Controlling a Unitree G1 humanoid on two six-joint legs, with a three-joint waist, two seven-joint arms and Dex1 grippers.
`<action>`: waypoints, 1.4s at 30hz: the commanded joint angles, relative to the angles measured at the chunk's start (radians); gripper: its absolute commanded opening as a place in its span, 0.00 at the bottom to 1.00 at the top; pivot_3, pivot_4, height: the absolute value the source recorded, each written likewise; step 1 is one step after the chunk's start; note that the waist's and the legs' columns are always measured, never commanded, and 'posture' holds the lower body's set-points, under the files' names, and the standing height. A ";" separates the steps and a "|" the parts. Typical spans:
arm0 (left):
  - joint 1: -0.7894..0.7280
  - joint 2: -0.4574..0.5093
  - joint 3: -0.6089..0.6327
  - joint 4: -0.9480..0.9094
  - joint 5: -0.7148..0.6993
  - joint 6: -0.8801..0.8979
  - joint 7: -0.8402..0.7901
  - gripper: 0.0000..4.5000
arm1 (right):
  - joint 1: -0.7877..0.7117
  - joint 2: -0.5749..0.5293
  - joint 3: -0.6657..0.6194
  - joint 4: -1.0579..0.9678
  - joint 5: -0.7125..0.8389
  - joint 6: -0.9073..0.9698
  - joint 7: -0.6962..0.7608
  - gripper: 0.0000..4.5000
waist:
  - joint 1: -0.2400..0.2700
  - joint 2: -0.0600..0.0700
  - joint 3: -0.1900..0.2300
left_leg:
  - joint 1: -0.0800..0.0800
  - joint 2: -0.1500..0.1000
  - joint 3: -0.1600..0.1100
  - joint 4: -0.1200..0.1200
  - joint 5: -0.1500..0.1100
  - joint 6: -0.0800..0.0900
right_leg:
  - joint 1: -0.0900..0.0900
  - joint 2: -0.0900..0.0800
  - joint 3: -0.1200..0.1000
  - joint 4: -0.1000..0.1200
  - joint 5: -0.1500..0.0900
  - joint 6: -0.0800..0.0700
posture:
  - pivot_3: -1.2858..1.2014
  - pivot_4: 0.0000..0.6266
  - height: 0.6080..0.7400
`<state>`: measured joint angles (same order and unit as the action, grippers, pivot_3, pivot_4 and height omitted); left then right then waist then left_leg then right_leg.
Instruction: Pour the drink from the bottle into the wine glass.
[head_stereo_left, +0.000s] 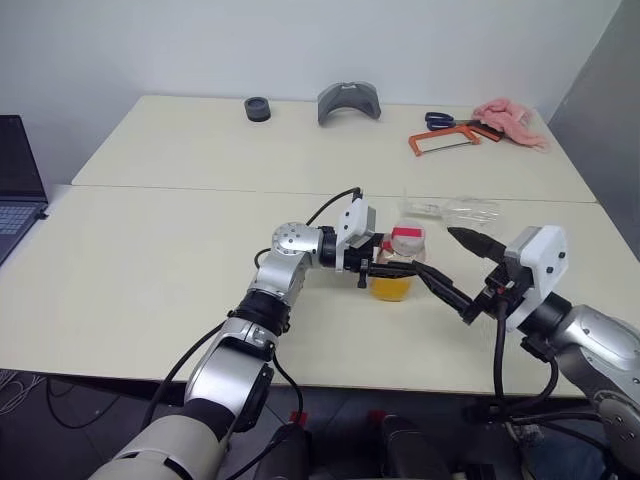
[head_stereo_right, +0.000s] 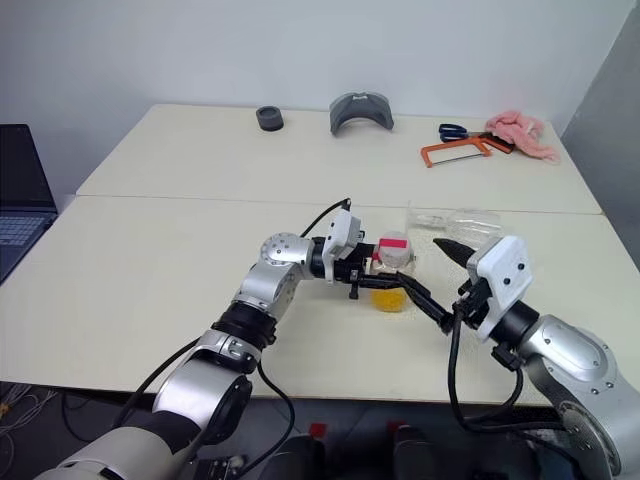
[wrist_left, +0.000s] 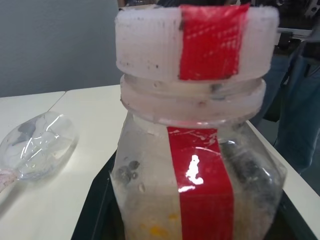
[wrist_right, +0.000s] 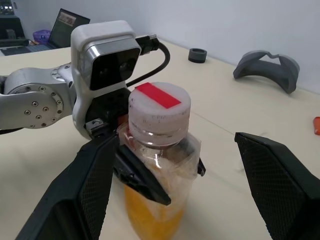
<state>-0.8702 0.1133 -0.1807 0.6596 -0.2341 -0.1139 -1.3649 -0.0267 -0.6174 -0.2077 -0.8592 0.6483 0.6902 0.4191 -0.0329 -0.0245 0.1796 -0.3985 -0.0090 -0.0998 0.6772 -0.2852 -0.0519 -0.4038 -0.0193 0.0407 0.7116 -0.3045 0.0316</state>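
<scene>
The left gripper (head_stereo_left: 385, 268) has its jaws clamped on the bottle (head_stereo_left: 398, 262), which stands upright near the tabletop's (head_stereo_left: 150, 270) front edge, long axis vertical, capped end up. The drink (head_stereo_left: 391, 288) fills its lower part. The right gripper (head_stereo_left: 447, 266) has its jaws spread wide, flanking the bottle. The wine glass (head_stereo_left: 462, 210) lies on its side just beyond, bowl pointing right.

At the far table edge, upper centre, sit a small black ring (head_stereo_left: 257, 109) and a grey curved piece (head_stereo_left: 349, 102). Upper right lie blue-handled scissors (head_stereo_left: 440, 121), an orange-framed saw (head_stereo_left: 445, 141) and a pink cloth (head_stereo_left: 510, 121). A laptop (head_stereo_left: 18, 180) shows at the left edge.
</scene>
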 joint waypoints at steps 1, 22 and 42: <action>-0.009 -0.006 0.014 -0.041 -0.020 -0.009 0.002 0.37 | 0.001 -0.020 -0.032 -0.043 0.042 0.002 0.012 0.88 | 0.000 0.000 0.000 | 0.000 0.000 0.000 0.000 0.000 0.000 | 0.000 0.000 0.000 0.000 0.000 0.000 | 0.52 0.24 1.00; -0.004 -0.018 0.007 -0.051 -0.026 -0.008 -0.015 0.37 | -0.241 -0.052 0.083 0.051 0.126 0.103 -0.069 1.00 | 0.000 0.000 0.000 | 0.000 0.000 0.000 0.000 0.000 0.000 | 0.000 0.000 0.000 0.000 0.000 0.000 | 0.52 0.24 1.00; 0.001 -0.019 0.008 -0.053 -0.019 -0.013 -0.017 0.37 | -0.312 -0.004 0.163 0.119 0.074 0.088 -0.045 0.55 | 0.000 0.000 0.000 | 0.000 0.000 -0.001 0.000 0.000 0.000 | 0.000 0.000 0.000 0.000 0.000 0.000 | 0.52 0.24 1.00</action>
<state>-0.8669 0.1014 -0.1813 0.6531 -0.2352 -0.1145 -1.3855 -0.3290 -0.6225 -0.0452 -0.7138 0.7298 0.7994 0.3671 -0.0328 -0.0244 0.1796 -0.3986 -0.0089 -0.1006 0.6773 -0.2851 -0.0519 -0.4039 -0.0196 0.0404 0.7116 -0.3045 0.0316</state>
